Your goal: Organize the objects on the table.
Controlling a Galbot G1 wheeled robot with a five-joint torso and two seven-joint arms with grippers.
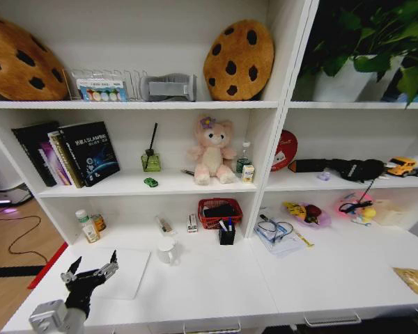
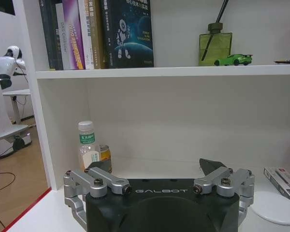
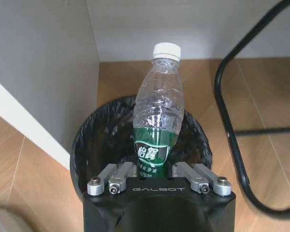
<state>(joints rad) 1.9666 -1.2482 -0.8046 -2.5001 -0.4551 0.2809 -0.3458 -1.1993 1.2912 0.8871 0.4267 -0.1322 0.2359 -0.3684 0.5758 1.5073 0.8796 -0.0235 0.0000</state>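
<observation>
1. Risk, right side. My right hand [image 3: 159, 178] is clamped on the base of a clear bottle [image 3: 157, 118] with a green label and white cap, held over a bin [image 3: 99, 133] lined in black. The grip sits low and the bottle leans up and away from the jaws, so I judge it could pivot or slip. If it tips sideways on release, it may strike the rim and land on the wooden floor [image 3: 34, 191].

2. Risk, left side. My left hand [image 1: 90, 275] hovers with fingers spread apart, holding nothing, above the near left part of the table [image 1: 216, 285], over a flat white pad [image 1: 129, 271]. A white cup [image 1: 166, 250] stands near it; a careless sweep could knock the cup over. Two small bottles [image 1: 90, 226] stand farther back by the shelf wall.

3. Task things, appearance and place. A tan packet [image 1: 411, 278] lies on the table at the far right, near the front edge. A black pen holder [image 1: 227, 233] stands mid-table before a red basket [image 1: 220, 212]. A tiny green car [image 1: 150, 182] sits on the shelf above, beside a green diffuser [image 1: 151, 161] and a pink plush [image 1: 212, 153].

4. A tangle of cable [image 1: 279, 229] lies right of the holder and could snag a hand reaching there.
</observation>
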